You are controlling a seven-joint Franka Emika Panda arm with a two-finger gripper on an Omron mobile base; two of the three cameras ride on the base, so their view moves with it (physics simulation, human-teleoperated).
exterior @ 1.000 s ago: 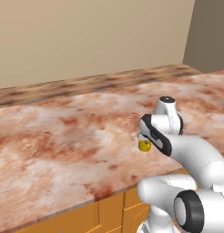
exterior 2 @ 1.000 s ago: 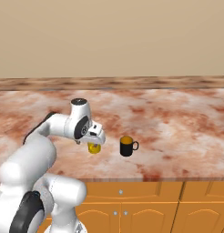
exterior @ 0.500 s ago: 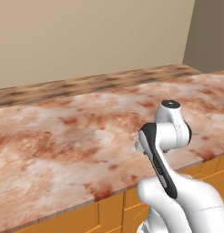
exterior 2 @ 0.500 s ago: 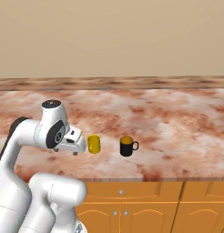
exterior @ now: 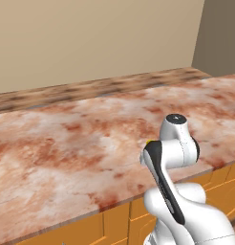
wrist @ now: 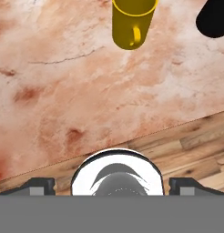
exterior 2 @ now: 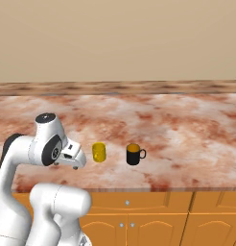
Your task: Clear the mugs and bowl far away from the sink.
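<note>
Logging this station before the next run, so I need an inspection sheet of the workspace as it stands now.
Surface: marbled reddish counter, orange cabinets below.
Job's things: yellow mug and black mug stand upright side by side near the counter's front edge, apart from each other. Bowl and sink: nothing seen.
Clutter: nothing seen.
Grippers: pincer sits just left of the yellow mug in the right base view, not touching it and holding nothing; its jaws are open.
Cables: nothing seen.
Surroundings: beige wall behind the counter, wood floor in the hand view.
</note>
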